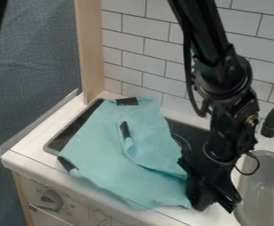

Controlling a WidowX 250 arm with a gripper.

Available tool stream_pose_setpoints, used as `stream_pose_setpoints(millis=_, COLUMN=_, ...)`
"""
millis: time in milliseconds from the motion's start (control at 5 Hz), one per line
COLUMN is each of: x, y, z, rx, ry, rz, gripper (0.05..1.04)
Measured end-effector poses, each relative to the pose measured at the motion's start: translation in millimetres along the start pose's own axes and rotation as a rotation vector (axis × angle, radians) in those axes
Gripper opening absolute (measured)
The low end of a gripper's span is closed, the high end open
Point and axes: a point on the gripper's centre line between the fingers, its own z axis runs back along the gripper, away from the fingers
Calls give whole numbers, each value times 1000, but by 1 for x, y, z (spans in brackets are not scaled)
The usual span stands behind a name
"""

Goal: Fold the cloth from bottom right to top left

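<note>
So the gripper point(215, 209) has its fingers spread, one right up against the lower right of the teal cloth point(98, 148). Cloth's lying across the dark stovetop point(66, 137) and onto the white counter point(28, 148), one flap folded on top. Black faucet point(272, 123) pokes out over the gray sink point(266, 187).

You get soft, fairly bright light across the pale tiles point(145, 49). Your frame's left side looks dimmer
</note>
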Motion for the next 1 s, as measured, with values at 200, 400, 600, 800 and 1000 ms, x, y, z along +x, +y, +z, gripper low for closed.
stream_pose_setpoints(millis=200, x=-2, y=-1, z=2, rx=-12, ry=-3, rz=-1, gripper=132)
stream_pose_setpoints(millis=400, x=-4, y=-1, z=7, rx=-45, ry=3, rz=11, gripper=77)
stream_pose_setpoints(millis=600, x=-3, y=0, z=22, rx=-76, ry=-7, rz=10, gripper=69)
stream_pose_setpoints(millis=800, x=-3, y=12, z=41, rx=-130, ry=-7, rz=-12, gripper=69)
stream_pose_setpoints(millis=1000, x=0, y=27, z=58, rx=-154, ry=-7, rz=5, gripper=69)
